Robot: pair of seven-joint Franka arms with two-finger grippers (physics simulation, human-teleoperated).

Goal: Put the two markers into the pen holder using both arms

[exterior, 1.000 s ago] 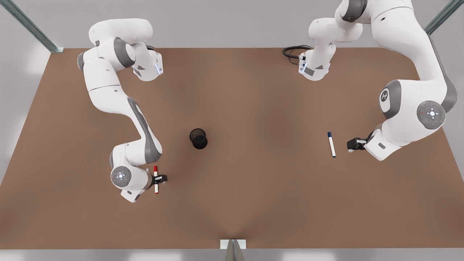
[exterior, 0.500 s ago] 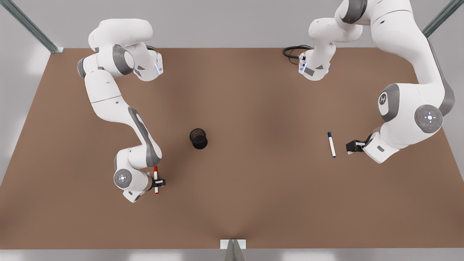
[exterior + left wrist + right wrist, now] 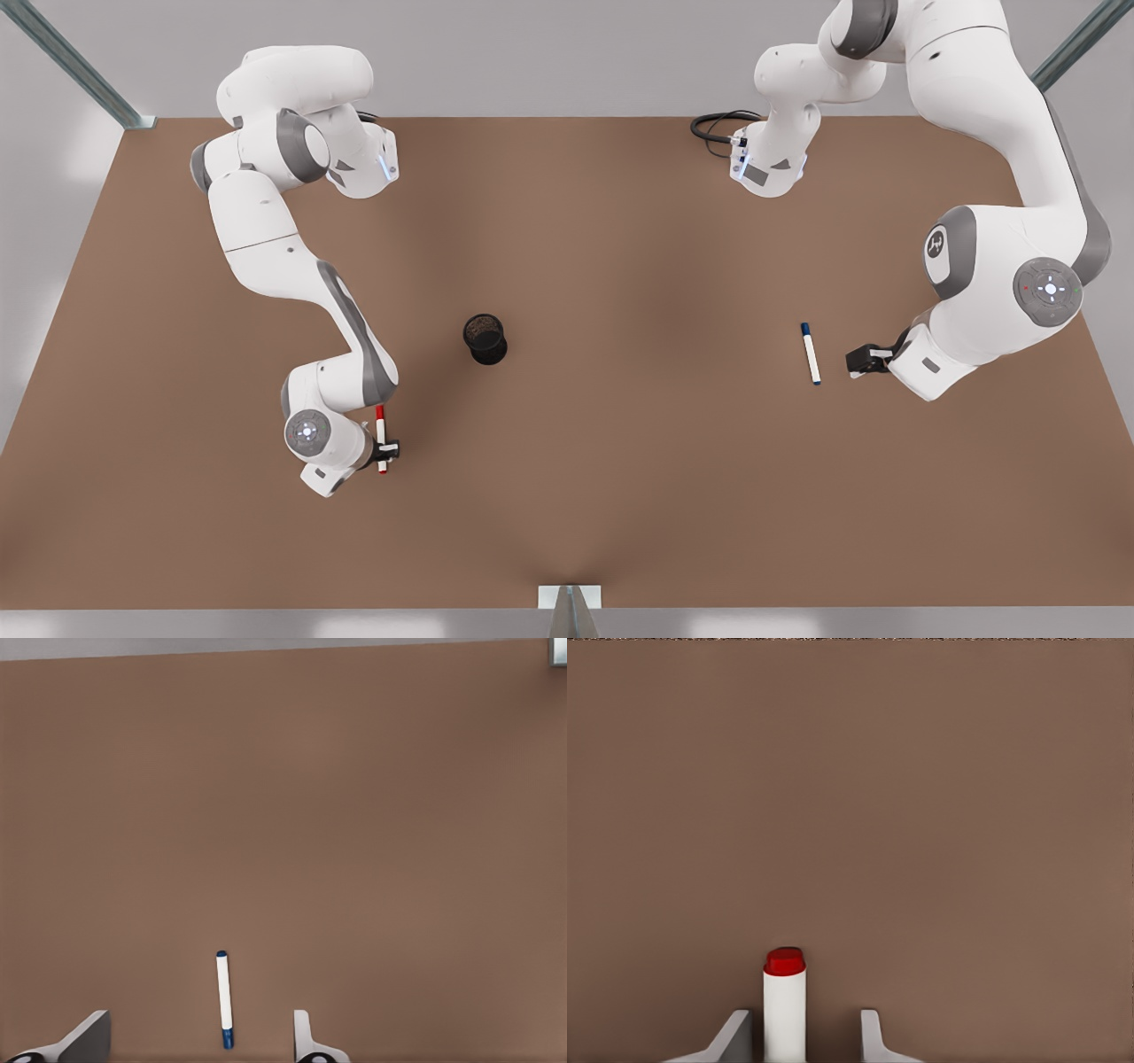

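1. Right gripper [image 3: 384,450] is seen at the front view's lower left, lowered to the table [image 3: 620,496] with its fingers [image 3: 735,1036] straddling the red-capped marker [image 3: 381,439]. In the right wrist view both fingers stand clear of the barrel, one by a wide gap, so the jaws are still partly open and a firm grip cannot be confirmed.
2. Red-capped marker is noted lying flat, cap toward 12 o'clock in the front view, gripper set across its lower half.
3. Left gripper [image 3: 861,358] is placed at 3 o'clock of the blue-capped marker [image 3: 811,353], near but apart from it. In the left wrist view its fingers [image 3: 84,1041] are spread wide, nothing held, with the marker between and beyond them.
4. Pen holder [image 3: 485,338] stands upright mid-table, at about 1 o'clock from the right gripper and well apart from both markers. No marker is seen in it.
5. Step in hand is judged to be the pickup: closure on red under way, blue only approached.
6. Next move is judged to call for a complete squeeze and lift on red, and an advance toward 9 o'clock and a descent by the left gripper before closing.
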